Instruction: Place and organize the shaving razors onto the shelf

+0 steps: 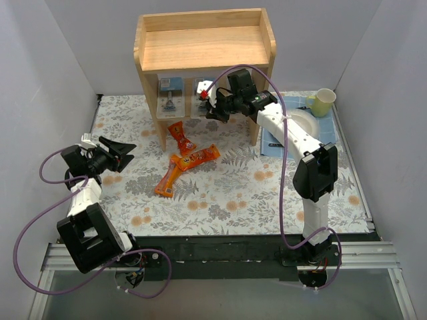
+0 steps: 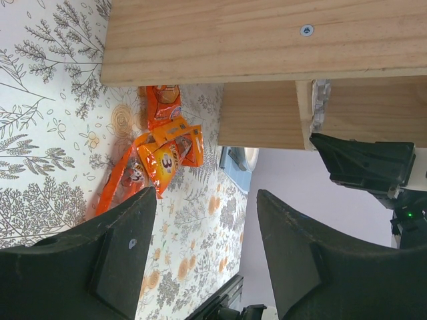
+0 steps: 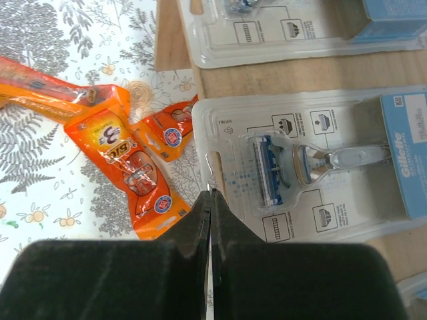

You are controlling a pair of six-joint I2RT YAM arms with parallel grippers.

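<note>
Item: razor pack (image 3: 313,167), shelf (image 1: 200,50) lower tier. Likely light, stiff, slick; hold it by the flat rim. Jaws: right gripper (image 3: 210,193) pinching that rim; left gripper (image 1: 123,152), left of shelf, spread.

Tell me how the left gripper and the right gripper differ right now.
The left gripper is open and holds nothing; the right gripper is shut, apparently pinching a razor pack by its edge. The left hangs over the table; the right reaches into the shelf's lower tier. Both have two black fingers.
</note>
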